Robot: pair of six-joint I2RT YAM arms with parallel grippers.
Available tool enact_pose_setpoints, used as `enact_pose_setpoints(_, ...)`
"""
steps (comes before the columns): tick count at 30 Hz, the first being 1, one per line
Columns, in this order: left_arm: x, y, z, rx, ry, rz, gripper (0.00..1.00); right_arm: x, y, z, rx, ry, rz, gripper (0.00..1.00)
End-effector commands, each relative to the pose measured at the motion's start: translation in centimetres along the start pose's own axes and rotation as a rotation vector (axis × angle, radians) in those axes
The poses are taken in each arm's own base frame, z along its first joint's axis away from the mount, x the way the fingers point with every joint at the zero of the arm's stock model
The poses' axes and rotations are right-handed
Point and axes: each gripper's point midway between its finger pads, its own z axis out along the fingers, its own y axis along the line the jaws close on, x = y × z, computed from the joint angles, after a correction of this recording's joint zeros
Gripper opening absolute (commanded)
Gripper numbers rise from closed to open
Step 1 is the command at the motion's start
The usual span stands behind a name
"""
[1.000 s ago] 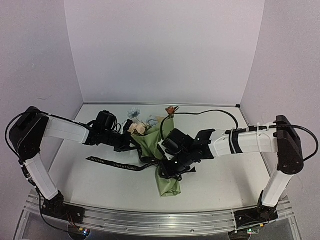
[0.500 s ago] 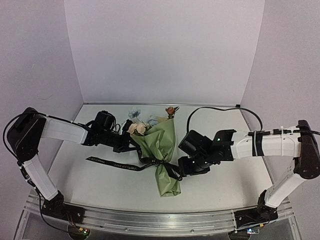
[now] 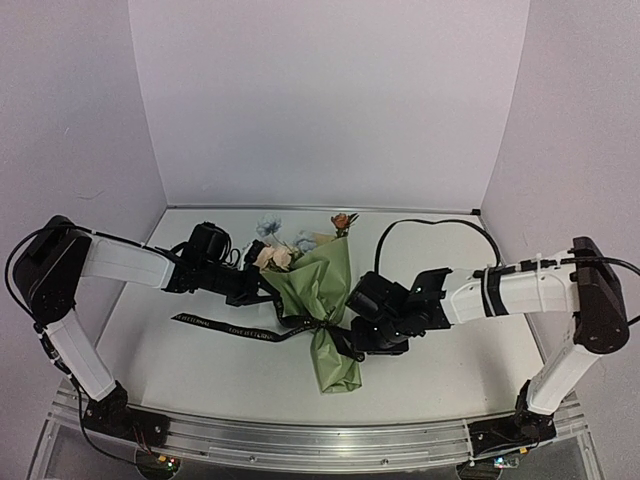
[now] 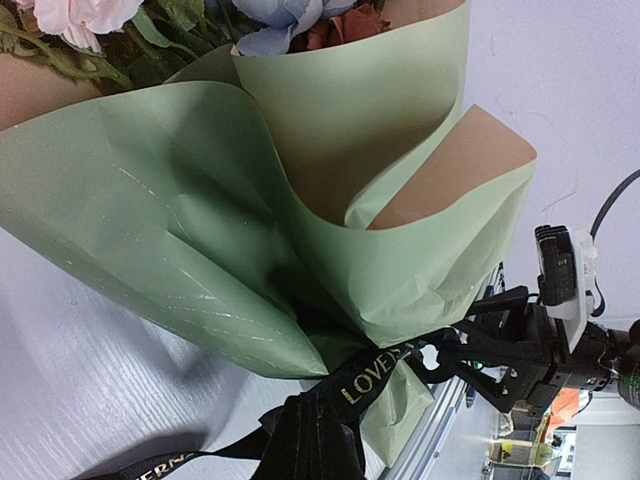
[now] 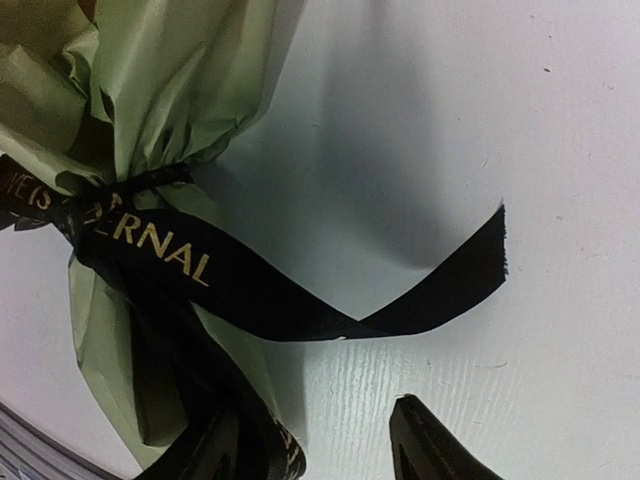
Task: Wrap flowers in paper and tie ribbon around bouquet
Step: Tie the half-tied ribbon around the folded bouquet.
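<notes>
Right gripper (image 5: 320, 440) open over ribbon (image 5: 250, 290) on white table (image 3: 450, 365), pale walls (image 3: 320, 100) around.

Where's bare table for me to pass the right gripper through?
Bare: table between ribbon and front rail; also near right, between right arm and rail. Crowded: the middle, where left gripper and right gripper flank the bouquet; cable loops far right.
</notes>
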Motion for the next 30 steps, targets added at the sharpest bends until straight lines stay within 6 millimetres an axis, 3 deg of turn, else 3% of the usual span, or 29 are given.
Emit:
enact_pose_setpoints(1,-0.8,-1.6,-0.8,0.039,-0.028,0.049,0.0,0.7,1.3,0.5,-0.034,0.011,0.024,0.47)
enact_pose_setpoints(2,-0.8,-1.5,-0.7,0.036,-0.028,0.048,0.0,0.8,1.4,0.6,-0.036,0.019,0.023,0.43)
enact_pose_setpoints(6,-0.9,-1.4,-0.9,0.027,-0.034,0.05,0.0,0.3,1.3,-0.1,-0.021,0.009,-0.04,0.09)
enact_pose_setpoints(8,-0.8,-1.3,-0.9,0.026,-0.033,0.05,0.0,-0.2,1.0,-0.8,0.013,0.035,-0.149,0.0)
enact_pose_setpoints(14,-0.4,-0.9,-1.0,0.022,-0.036,0.044,0.0,-4.2,0.6,-2.5,0.104,-0.014,-0.473,0.0)
enact_pose_setpoints(20,-0.4,-0.8,-0.6,0.033,-0.039,0.032,0.0,-6.3,1.8,-1.3,0.138,-0.027,-0.683,0.0)
enact_pose_setpoints(25,-0.4,-0.3,-0.4,0.029,-0.048,0.012,0.0,-8.3,0.6,-0.4,0.261,-0.073,-0.726,0.01)
enact_pose_setpoints(30,-0.1,-0.2,0.0,0.047,-0.033,-0.002,0.0,-8.6,-0.2,-0.3,0.225,-0.051,-0.594,0.14)
